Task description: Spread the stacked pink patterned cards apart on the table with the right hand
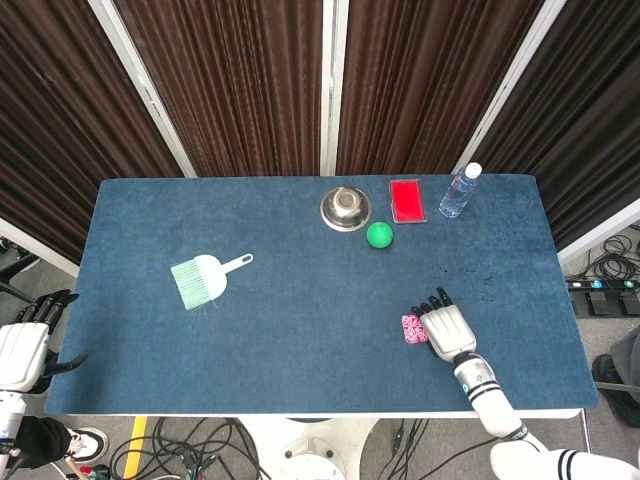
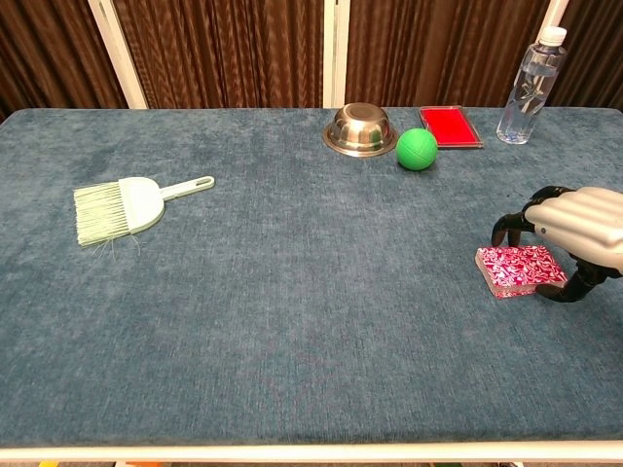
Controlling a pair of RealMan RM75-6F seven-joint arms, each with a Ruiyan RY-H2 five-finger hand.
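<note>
Right hand arches over the pink card stack, fingers curled, gripping nothing I can see; thin, slick cards should slide under fingertip pressure on top.

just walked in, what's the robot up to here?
The right hand is arched over the stack of pink patterned cards near the table's right front edge, fingertips at its far side, thumb at its near side. The cards are still one neat stack, not spread. The left hand hangs off the table's left edge, holding nothing.
</note>
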